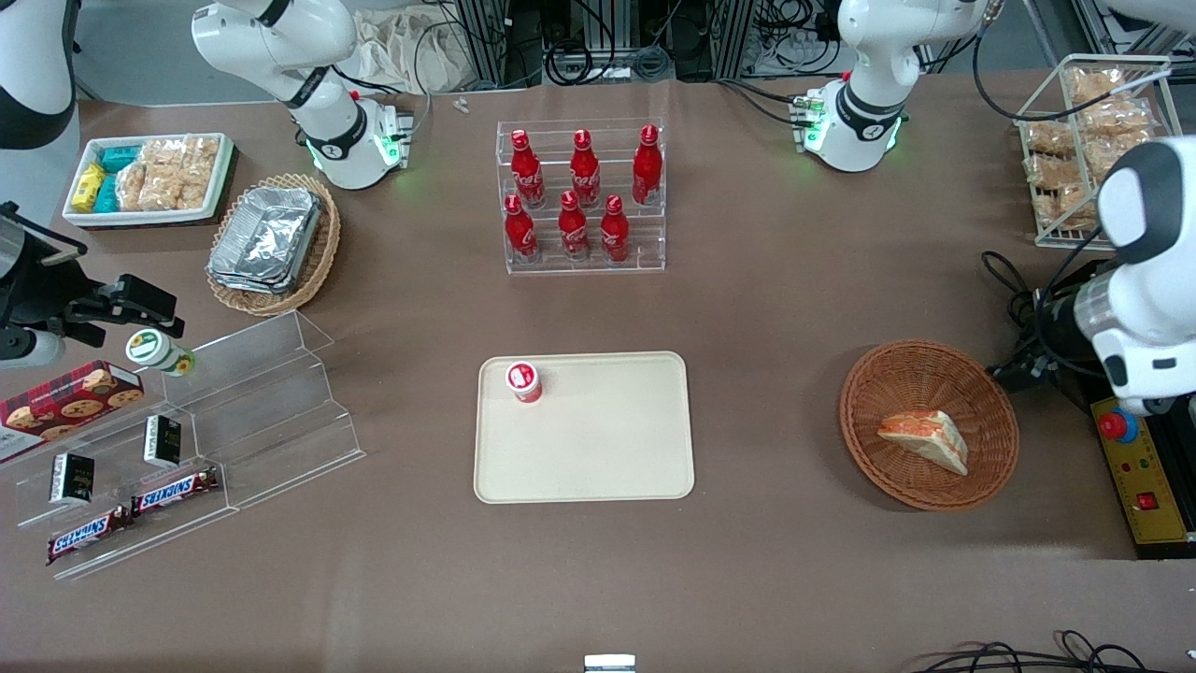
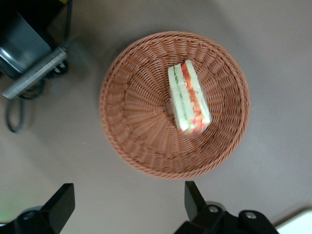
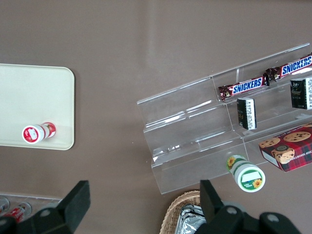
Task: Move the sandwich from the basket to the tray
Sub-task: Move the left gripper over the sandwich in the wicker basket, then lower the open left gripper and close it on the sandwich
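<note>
The sandwich (image 1: 925, 439), a white bread wedge with orange-red and green layers, lies in the round brown wicker basket (image 1: 874, 393) toward the working arm's end of the table. In the left wrist view the sandwich (image 2: 189, 97) rests inside the basket (image 2: 131, 112). My left gripper (image 2: 129, 202) is open and empty, held above the table just outside the basket's rim, apart from it. In the front view the gripper (image 1: 1014, 372) shows as a dark shape beside the basket. The cream-beige tray (image 1: 598, 458) lies mid-table with a small red-and-white bottle (image 1: 524, 381) on it.
A clear rack of red bottles (image 1: 581, 196) stands farther from the camera than the tray. A yellow control box with a red button (image 1: 1145, 467) and cables (image 1: 1014, 280) lie beside the basket. A wire basket of snacks (image 1: 1089, 140) stands near it. A clear stepped shelf (image 1: 234, 421) stands toward the parked arm's end.
</note>
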Tool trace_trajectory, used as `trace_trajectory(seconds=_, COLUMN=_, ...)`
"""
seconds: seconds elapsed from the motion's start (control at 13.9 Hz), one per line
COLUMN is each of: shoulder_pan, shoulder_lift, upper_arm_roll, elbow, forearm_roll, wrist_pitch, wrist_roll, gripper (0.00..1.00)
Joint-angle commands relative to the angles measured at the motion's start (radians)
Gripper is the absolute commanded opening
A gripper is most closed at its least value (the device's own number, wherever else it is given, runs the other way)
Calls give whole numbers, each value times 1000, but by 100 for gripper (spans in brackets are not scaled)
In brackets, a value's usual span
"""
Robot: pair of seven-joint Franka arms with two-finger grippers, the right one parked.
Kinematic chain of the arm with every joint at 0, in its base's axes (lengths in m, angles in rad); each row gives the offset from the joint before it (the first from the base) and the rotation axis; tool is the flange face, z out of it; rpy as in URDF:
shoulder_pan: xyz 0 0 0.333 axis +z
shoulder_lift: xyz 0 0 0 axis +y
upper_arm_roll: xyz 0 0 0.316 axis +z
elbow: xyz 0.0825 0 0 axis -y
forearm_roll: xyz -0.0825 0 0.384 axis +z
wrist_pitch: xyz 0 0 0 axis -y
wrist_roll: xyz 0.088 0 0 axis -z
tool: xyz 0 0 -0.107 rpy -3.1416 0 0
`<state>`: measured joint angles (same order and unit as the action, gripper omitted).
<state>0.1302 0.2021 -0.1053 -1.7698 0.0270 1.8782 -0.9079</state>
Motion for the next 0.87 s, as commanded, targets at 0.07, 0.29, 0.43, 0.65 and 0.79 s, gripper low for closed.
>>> trace_trajectory(seconds=0.07, shoulder_pan=12, shoulder_lift=127, upper_arm_roll=-7, elbow=-7, forearm_roll=-15, wrist_pitch=174, wrist_roll=-143, gripper=100)
trace_trajectory(seconds=0.29, shoulder_pan=12, shoulder_lift=224, upper_arm_roll=-8, elbow=-8, forearm_roll=-15, wrist_pitch=306, wrist_roll=-264, gripper=100)
trace_trajectory(seconds=0.43, shoulder_pan=8, shoulder_lift=266, upper_arm_roll=-8, elbow=-8, forearm_roll=-15, wrist_pitch=338, wrist_roll=-272, gripper=100)
trace_trajectory(seconds=0.65, shoulder_pan=8, shoulder_lift=312, upper_arm_roll=-8, elbow=-5, forearm_roll=-15, wrist_pitch=358, wrist_roll=-272, gripper=100)
trace_trajectory(seconds=0.79, shoulder_pan=6, shoulder_lift=329, upper_arm_roll=-10, elbow=0, forearm_roll=-16, wrist_pitch=392, wrist_roll=-278, gripper=89)
